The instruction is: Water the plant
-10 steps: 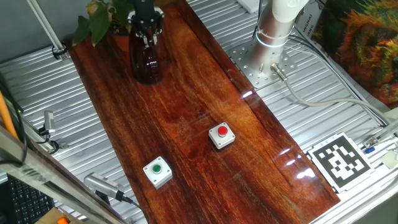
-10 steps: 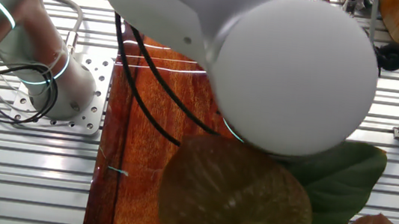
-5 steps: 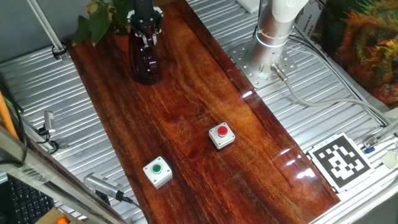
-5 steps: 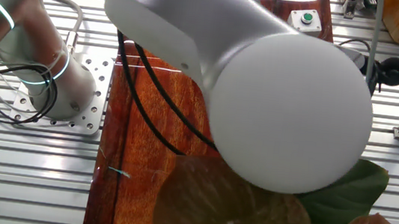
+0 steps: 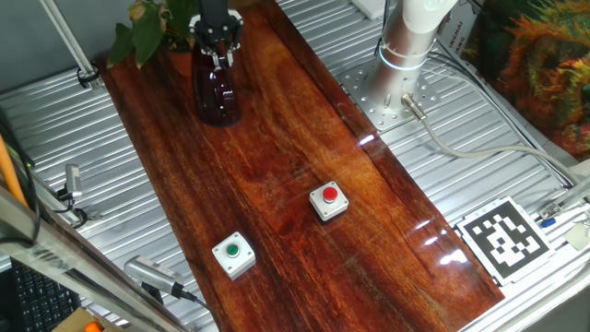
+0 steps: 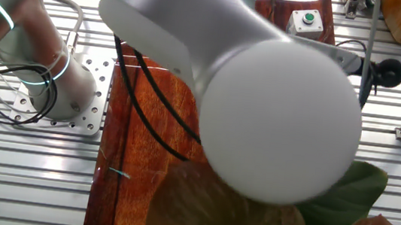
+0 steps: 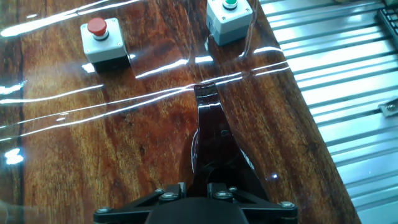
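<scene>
The tool [image 5: 215, 48] is being kept clamped on the dark red vessel [image 5: 218, 94], though its fingertips are being cut off at the hand view's lower edge. The vessel is standing upright on the desk [image 5: 295, 175]. The plant [image 5: 138, 26] is sitting just behind it at the desk's far end, its pot partly showing. The arm [image 6: 263, 97] is blocking most of the other fixed view. Two button boxes [image 5: 329, 201] are lying well apart from the tool.
</scene>
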`<act>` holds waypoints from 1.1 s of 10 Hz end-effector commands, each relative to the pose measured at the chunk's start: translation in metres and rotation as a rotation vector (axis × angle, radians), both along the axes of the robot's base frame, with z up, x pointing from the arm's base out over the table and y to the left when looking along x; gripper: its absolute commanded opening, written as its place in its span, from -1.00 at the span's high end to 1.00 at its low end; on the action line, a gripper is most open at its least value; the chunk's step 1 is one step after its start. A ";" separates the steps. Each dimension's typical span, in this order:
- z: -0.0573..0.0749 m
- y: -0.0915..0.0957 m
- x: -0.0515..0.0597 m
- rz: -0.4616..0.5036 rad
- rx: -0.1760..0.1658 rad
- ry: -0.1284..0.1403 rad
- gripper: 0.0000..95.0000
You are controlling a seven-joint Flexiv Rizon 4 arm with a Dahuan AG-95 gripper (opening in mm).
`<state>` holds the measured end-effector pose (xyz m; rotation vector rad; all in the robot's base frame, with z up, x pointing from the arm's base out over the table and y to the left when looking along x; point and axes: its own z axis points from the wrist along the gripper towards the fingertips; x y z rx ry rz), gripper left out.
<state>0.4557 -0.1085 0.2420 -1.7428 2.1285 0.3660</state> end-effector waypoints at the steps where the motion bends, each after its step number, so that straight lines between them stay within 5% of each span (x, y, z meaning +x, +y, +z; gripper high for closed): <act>1: 0.001 0.001 0.000 0.000 0.001 -0.005 1.00; 11: 0.002 0.002 0.001 0.008 0.088 -0.016 1.00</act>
